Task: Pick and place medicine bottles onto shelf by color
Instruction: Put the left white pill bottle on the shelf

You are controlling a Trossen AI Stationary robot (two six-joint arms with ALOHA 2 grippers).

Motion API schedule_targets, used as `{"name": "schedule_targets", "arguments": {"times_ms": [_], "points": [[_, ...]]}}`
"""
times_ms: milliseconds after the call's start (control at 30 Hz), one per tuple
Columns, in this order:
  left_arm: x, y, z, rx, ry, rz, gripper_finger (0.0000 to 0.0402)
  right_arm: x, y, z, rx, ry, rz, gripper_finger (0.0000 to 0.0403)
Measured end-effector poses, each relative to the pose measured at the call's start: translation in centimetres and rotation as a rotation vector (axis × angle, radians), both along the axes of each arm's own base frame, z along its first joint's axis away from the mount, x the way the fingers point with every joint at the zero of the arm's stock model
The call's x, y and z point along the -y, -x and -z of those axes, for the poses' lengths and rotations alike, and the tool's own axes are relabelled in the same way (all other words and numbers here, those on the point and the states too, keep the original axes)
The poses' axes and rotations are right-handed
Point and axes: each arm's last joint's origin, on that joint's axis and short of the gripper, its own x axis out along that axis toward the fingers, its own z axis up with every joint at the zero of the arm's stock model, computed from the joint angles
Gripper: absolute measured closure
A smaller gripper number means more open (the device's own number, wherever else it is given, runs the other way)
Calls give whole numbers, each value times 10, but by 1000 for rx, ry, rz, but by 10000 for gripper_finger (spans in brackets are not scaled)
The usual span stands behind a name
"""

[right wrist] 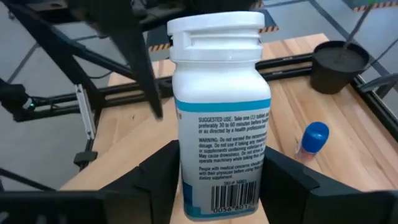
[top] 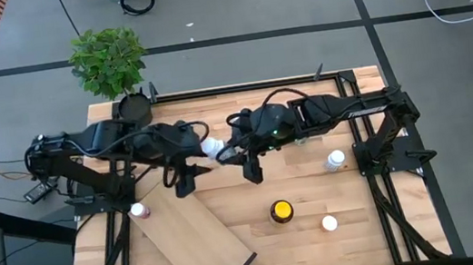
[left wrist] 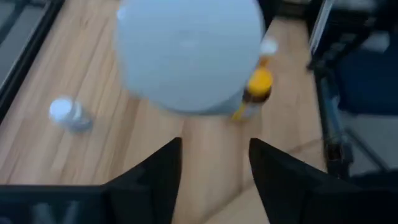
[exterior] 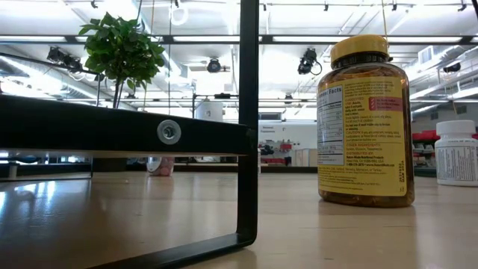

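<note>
My right gripper [right wrist: 214, 171] is shut on a white medicine bottle [right wrist: 219, 106] with a white cap, held in the air over the middle of the table [top: 211, 147]. My left gripper [left wrist: 214, 149] stands open just short of it. The bottle's round end [left wrist: 189, 53] fills the picture beyond the fingertips without touching them. The shelf [top: 200, 238], a pale board, lies slantwise at the near left. An amber bottle with a yellow cap [top: 281, 211] stands near it. My right gripper pinches the white bottle's lower body [right wrist: 189, 186], by the barcode, between its two fingers, one on each side. The cap end [right wrist: 214, 28] sticks out past the fingertips toward my left arm. The bottle is lifted clear of the table.
White bottles stand at the right [top: 336, 160] and near right [top: 329, 224], and a pinkish one [top: 140, 210] stands beside the shelf's far end. A blue-capped bottle [right wrist: 313, 142] and the black plant pot [top: 132, 107] are at the far side. The shelf's dark leg [exterior: 248, 149] stands near the low camera.
</note>
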Motion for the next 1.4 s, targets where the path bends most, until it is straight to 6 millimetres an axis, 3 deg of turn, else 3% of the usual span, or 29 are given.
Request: {"name": "schedule_targets", "arguments": {"times_ms": [300,500,633,767,967,1067,1167,1267,1400], "points": [[1,5,-3,0,48,31,311,-1,0,2,-13,1,-8,186],[0,11,-5,-2,50,32,348,-1,1,3,-25,6,-13,220],[-1,16,-1,-62,39,31,356,-1,2,4,-48,2,-10,221],[-1,17,8,-167,8,48,321,0,6,8,-98,-17,7,210],[1,0,39,-277,-59,118,213,0,21,-3,-102,-89,43,195],[4,-14,68,-348,-90,153,168,-1,30,-9,-99,-120,54,189],[0,-29,102,-440,-36,50,138,0,41,-15,-107,-149,79,185],[-4,-40,142,-550,49,-94,123,0,51,-18,-124,-166,126,184],[-2,-47,179,-648,134,-117,116,-3,61,-23,-128,-159,145,184]]}}
